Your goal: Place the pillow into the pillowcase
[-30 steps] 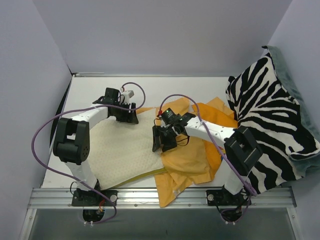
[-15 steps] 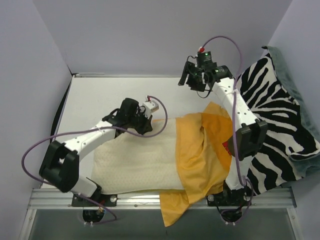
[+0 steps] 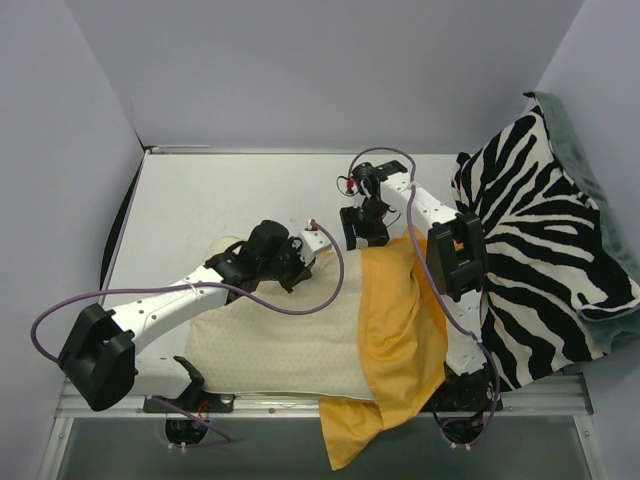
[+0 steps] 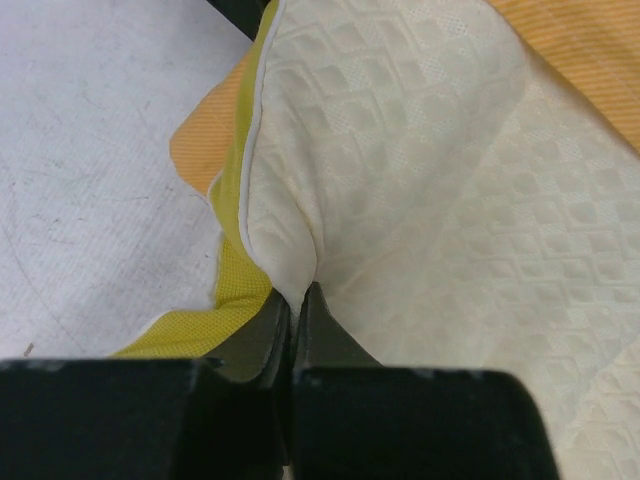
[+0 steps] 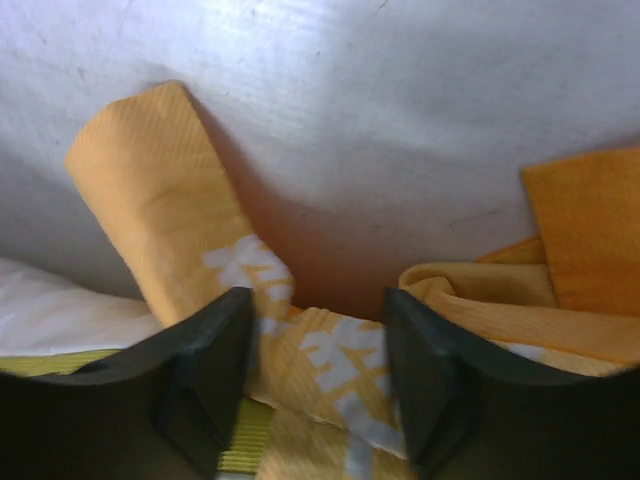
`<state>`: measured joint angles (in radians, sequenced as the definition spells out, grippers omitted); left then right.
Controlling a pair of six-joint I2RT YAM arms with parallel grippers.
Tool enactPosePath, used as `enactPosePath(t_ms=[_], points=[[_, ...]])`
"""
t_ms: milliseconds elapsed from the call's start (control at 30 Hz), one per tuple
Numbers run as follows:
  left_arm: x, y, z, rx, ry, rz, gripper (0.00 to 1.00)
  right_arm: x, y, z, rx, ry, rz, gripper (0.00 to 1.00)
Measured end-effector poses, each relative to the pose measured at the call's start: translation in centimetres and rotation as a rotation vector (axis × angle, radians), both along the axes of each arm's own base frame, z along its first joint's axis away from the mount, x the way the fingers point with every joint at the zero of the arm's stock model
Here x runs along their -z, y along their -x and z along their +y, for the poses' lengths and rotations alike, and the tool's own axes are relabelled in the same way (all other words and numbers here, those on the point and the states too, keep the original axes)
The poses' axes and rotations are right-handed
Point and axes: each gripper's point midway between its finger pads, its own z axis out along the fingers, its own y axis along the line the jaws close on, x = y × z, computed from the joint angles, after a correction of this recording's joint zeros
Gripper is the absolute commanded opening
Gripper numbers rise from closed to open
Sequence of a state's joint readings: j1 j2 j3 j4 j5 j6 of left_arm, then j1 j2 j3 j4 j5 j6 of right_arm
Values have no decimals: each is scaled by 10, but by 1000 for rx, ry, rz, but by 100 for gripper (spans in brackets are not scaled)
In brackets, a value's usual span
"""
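No text can be read anywhere; the white printed marks [image 5: 245, 268] on the orange pillowcase [image 5: 150, 180] are too fragmentary.

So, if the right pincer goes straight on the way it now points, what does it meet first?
Probably the pillowcase: its orange fold lies inside the open right pincer, close ahead. Behind it is the table, though depth is unclear.

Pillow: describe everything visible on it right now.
The pillow is flat and cream-white, with a quilted diamond texture and a yellow-green edge trim. It lies on the table, its long side along the near edge. The orange pillowcase covers its right end; the rest is bare. The left gripper is shut on a pinched fold at its far edge, beside the trim.
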<state>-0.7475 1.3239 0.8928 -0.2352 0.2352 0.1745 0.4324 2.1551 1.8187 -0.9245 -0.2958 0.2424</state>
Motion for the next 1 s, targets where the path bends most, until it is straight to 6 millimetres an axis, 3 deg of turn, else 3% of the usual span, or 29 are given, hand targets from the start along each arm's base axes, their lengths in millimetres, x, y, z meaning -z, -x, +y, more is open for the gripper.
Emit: enactPosePath(t_ms=[67, 100, 167, 400, 633, 767, 900, 1000], points=[[4, 5, -1, 10, -10, 0, 0, 1, 7, 3, -19, -25, 28, 34], [5, 6, -1, 11, -13, -1, 0, 1, 10, 6, -27, -39, 38, 17], [4, 7, -1, 11, -13, -5, 0, 0, 14, 12, -45, -69, 51, 0], [0, 6, 1, 7, -15, -22, 0, -14, 20, 39, -76, -144, 49, 0], [-15, -2, -4, 3, -28, -71, 0, -83, 0, 93, -27, -299, -102, 0], [-25, -1, -17, 27, -32, -114, 0, -117, 0, 123, 12, -383, -152, 0], [-28, 3, -23, 31, -34, -133, 0, -119, 13, 144, 26, -403, -133, 0], [-29, 5, -16, 7, -31, -145, 0, -113, 25, 157, 27, -399, -115, 0]])
